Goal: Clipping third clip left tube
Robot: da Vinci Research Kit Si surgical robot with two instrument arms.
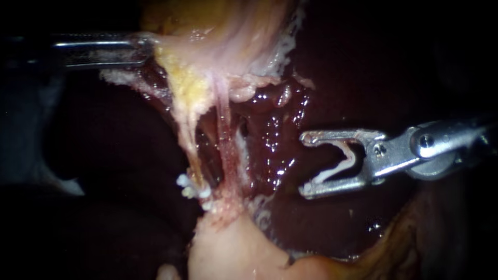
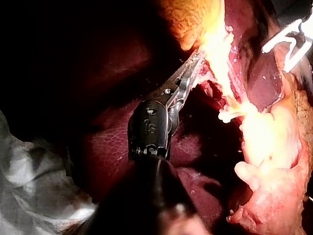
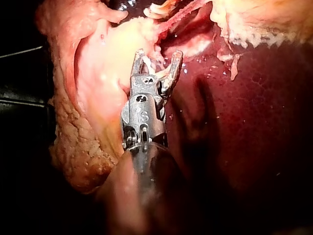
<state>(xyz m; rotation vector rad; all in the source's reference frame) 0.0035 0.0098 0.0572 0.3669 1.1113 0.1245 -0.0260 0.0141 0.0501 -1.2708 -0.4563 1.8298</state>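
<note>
Filling most of the endoscope view, the dark red liver [image 1: 275, 145] lies wet and glossy behind everything else. Pale yellowish tissue [image 1: 207, 31] hangs over it above and a smooth pale mass [image 1: 233, 254] sits below, with stretched strands running between the two. The left tube [image 1: 188, 140] is the pale yellow strand on the left, taut and slightly slanted, just beside a pinker tube [image 1: 224, 129] to its right. My left instrument [image 1: 148, 47] comes in along the upper edge, its jaws closed on the border of the pale yellowish tissue (the left wrist view shows this grip from the side). My right instrument [image 1: 307, 165] hovers over the liver, well apart from the left tube and to its right, level with the tube's lower half. Its jaws stand wide, yet both bear on an open white clip [image 1: 346, 162] seated between them, its legs pointing toward the tubes. Smallest of all, the seated clips [image 1: 191, 187] show as white knobs across the lower end of the left tube, near where it meets the smooth pale mass.
</note>
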